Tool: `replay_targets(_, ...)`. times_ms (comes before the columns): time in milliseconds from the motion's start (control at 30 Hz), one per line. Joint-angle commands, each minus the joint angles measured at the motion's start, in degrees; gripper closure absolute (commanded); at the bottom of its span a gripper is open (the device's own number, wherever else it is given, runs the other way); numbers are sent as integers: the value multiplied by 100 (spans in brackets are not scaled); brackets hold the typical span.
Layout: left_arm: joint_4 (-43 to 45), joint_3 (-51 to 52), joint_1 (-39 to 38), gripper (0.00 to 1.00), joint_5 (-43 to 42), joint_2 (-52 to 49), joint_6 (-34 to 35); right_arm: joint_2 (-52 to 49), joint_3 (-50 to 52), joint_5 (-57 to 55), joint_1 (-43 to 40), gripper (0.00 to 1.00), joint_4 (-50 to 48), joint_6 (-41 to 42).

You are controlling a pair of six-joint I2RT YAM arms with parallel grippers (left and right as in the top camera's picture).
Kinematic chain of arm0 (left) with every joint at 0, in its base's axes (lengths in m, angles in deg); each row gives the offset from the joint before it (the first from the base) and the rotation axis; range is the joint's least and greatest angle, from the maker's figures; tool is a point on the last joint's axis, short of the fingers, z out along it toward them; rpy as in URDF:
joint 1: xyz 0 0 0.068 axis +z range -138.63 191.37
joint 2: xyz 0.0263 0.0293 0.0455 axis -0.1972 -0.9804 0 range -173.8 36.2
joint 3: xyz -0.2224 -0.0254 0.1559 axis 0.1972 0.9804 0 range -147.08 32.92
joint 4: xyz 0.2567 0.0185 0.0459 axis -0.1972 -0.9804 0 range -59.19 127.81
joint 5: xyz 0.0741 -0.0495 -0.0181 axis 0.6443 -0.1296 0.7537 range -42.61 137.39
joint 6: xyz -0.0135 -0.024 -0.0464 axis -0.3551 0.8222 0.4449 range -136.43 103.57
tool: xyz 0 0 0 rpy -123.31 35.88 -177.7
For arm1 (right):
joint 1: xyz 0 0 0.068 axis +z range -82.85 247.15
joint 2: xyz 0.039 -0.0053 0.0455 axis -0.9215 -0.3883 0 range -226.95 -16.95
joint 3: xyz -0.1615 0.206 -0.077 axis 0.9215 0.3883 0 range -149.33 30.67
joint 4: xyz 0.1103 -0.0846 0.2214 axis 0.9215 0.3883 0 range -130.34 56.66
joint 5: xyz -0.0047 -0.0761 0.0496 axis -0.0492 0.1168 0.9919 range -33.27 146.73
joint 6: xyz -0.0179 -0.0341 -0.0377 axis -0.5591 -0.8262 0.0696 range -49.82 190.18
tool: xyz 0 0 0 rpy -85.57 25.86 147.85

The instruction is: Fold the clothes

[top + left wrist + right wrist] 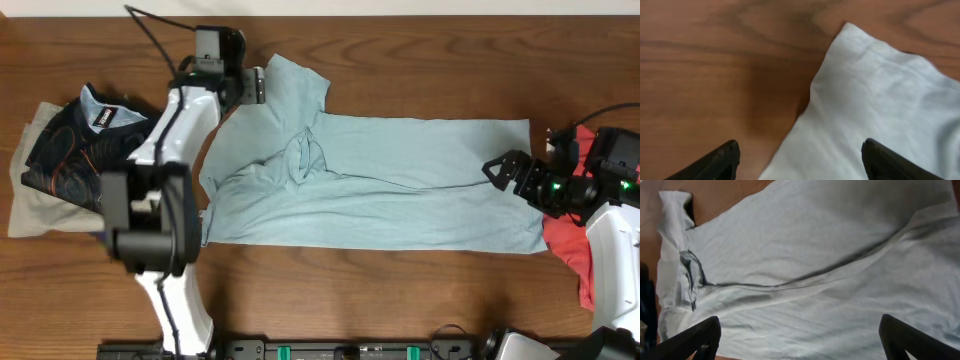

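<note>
A pale blue-grey T-shirt (400, 180) lies flat across the middle of the table, folded lengthwise, with its collar (303, 155) bunched toward the left. My left gripper (253, 86) hovers at the shirt's upper-left sleeve (880, 90), open, one finger (722, 160) over bare wood and the other over cloth; nothing is held. At the shirt's right edge, my right gripper (497, 170) stands wide open above the fabric (805, 255), its fingers (695, 340) empty. A coral-red garment (572, 245) lies at the far right, partly under the right arm.
A black top with orange lines (75, 150) sits on a beige garment (28, 205) at the left edge. The left arm (160, 200) stretches over the table between that pile and the shirt. Bare wooden tabletop (420, 60) shows along the back.
</note>
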Motion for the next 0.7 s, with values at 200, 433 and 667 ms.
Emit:
replay_targets(200,586,-138,-17,21,-483,-841,-179,24,-4,79,-50,1,4,-92)
replay_targets(433,378,-138,-186,41,-706,-1027,-179,15,-4,-256,-31,1,-107,-87)
replay_targets(667,81,-138,-201,93,-721,-1016,-175,-94,-4,-393,-24,5,-494,17)
